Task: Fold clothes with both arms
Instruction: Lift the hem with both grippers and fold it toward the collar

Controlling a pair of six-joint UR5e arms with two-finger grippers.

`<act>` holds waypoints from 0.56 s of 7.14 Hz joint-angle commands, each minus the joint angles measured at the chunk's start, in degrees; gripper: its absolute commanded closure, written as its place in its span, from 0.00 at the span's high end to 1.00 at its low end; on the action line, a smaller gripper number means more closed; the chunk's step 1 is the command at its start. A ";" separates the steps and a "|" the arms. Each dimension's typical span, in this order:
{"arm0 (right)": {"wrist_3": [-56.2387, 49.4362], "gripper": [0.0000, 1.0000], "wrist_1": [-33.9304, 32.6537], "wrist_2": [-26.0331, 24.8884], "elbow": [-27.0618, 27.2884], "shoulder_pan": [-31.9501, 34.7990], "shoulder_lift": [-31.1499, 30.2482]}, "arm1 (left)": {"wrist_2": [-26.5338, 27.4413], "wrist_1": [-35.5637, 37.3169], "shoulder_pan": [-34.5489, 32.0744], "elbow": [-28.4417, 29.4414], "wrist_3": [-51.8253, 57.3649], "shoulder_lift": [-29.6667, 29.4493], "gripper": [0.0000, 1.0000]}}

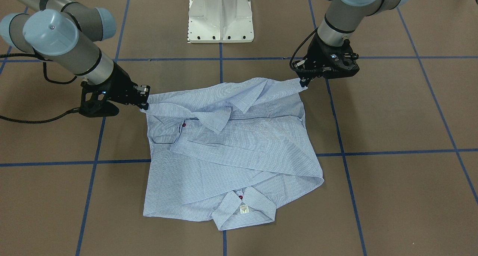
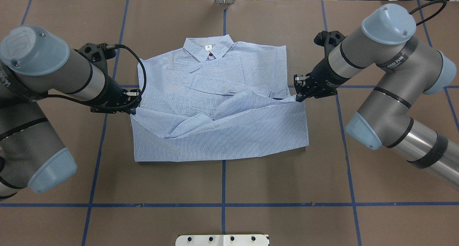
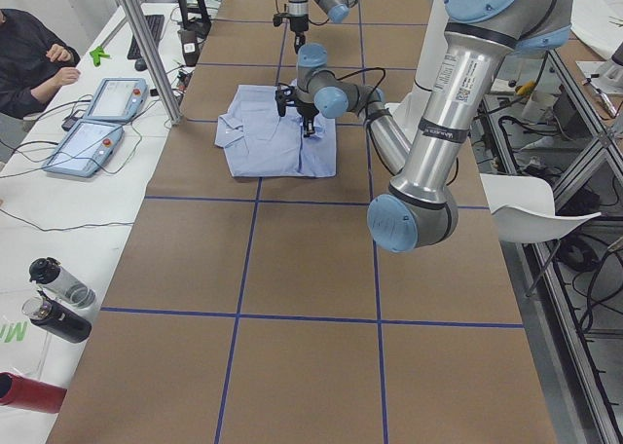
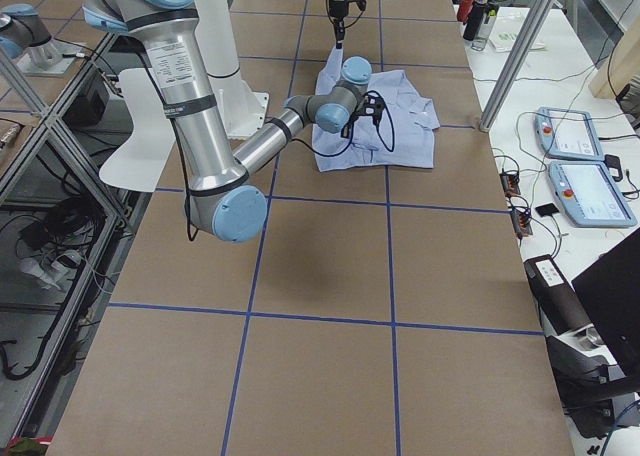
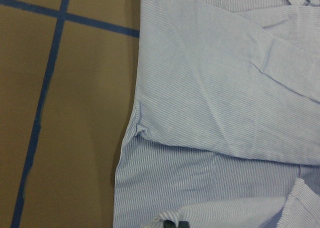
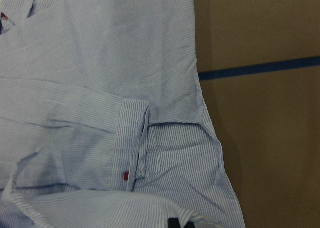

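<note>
The left gripper (image 2: 133, 104) and right gripper (image 2: 298, 95) each apparently pinch in their fingers a corner of the creased, finely striped shirt (image 2: 222, 135), clear of the brown tabletop's (image 2: 251, 185) edges.

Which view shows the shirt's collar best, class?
The exterior front-facing view: the collar lies nearest that camera, large, with its label and red button plain. The overhead view shows it smaller, at the far edge of the shirt. Side views make it tiny; wrist views barely catch it.

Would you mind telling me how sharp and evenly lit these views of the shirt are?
Overhead exterior: even light, the shirt sharp, a narrow shadow under its near edge. Both wrist views: stripes crisp, no glare. Side views: the shirt small, stripes unresolved.
</note>
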 commanded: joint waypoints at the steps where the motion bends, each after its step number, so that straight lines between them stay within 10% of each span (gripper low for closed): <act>1: -0.07 0.00 0.10 -0.08 -7.51 1.91 7.17 | -0.03 -2.44 -2.93 7.32 2.50 -4.41 0.00; 4: -0.07 0.00 5.25 -0.26 -15.16 4.02 10.80 | -1.44 -10.87 -7.23 16.47 6.53 -5.04 0.00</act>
